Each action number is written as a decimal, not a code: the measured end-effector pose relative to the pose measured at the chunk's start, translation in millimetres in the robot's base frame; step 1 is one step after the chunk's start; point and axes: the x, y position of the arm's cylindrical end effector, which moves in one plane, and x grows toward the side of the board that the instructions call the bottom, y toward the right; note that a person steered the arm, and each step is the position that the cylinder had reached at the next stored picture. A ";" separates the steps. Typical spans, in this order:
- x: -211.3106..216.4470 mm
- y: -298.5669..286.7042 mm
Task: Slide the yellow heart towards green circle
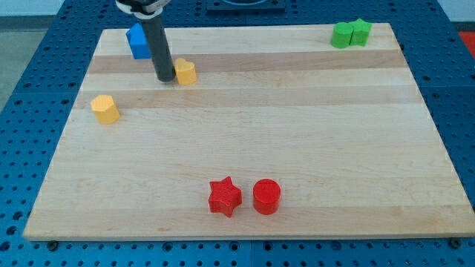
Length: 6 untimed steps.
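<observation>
— Right, where does the yellow heart [185, 72] sit?

— Near the board's [245, 148] top-left area, with my tip [164, 78] touching or just beside its left flank. A second yellow block [105, 109], which looks hexagonal, lies lower and further to the view's left, well apart. I take the one at my tip for the heart, though its outline is small and hard to read.

— And the target?

— Two green blocks [350, 33] stand side by side in the top-right corner, touching. Which of them is the green circle I cannot tell at this size.

— Is there any pincer to report, apart or together?

— None. The arm ends in a plain rod, so nothing opens or clamps; I can only push.

— How will the heart handle?

— I judge it light, stiff and small, and likely to slide easily on the smooth wood. No fragility worries. The risk is that it spins or slips off the rod when pressed off-centre, given its lobed outline.

— So where do you press?

— On the left face, in line with its middle, aiming right and slightly up. The blue block [137, 41] sits behind the rod; the red star [224, 196] and red cylinder [266, 196] at the bottom are well out of the path.
</observation>
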 end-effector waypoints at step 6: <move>-37.8 136.6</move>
